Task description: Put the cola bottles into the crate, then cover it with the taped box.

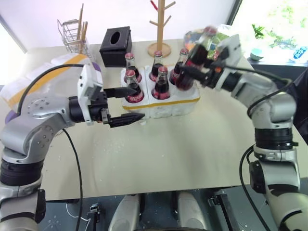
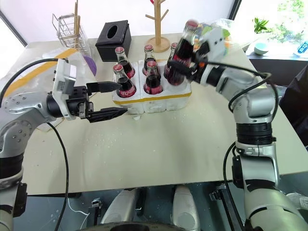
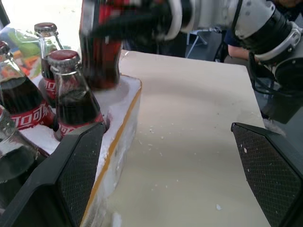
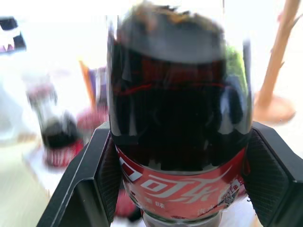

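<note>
**Inspector:** While the right gripper (image 2: pixel 185 60) is clamped on one cola bottle (image 2: pixel 184 45), what is the position of that bottle?

**Assistant:** It is held tilted above the crate's right end, over the near right well, its red cap leaning up and away. The two black fingers (image 4: pixel 85 179) press against both sides of the bottle at the red label, as the right wrist view confirms. Whether its base touches the crate I cannot tell.

**Inspector:** And the crate (image 2: pixel 159 103)?

**Assistant:** A low white styrofoam tray with a yellow tape band along its side, resting on the beige table (image 2: pixel 168 149), towards the far middle. Five bottles (image 2: pixel 153 77) stand upright in its wells: three in the far row, two in the near row.

**Inspector:** The left gripper (image 1: pixel 126 105)?

**Assistant:** Its jaws stand wide apart and hold nothing. It points sideways at the crate's left end, one finger level with the near left bottle, the other lower, beside the crate's front corner.

**Inspector:** The taped box (image 1: pixel 29 84)?

**Assistant:** White styrofoam with a wide yellow band, lying at the table's left edge behind the left arm, well apart from the crate.

**Inspector:** Other items?

**Assistant:** A black tissue box (image 1: pixel 116 46), a wire rack (image 1: pixel 73 36) and a wooden peg stand (image 1: pixel 160 26) behind the crate.
</note>
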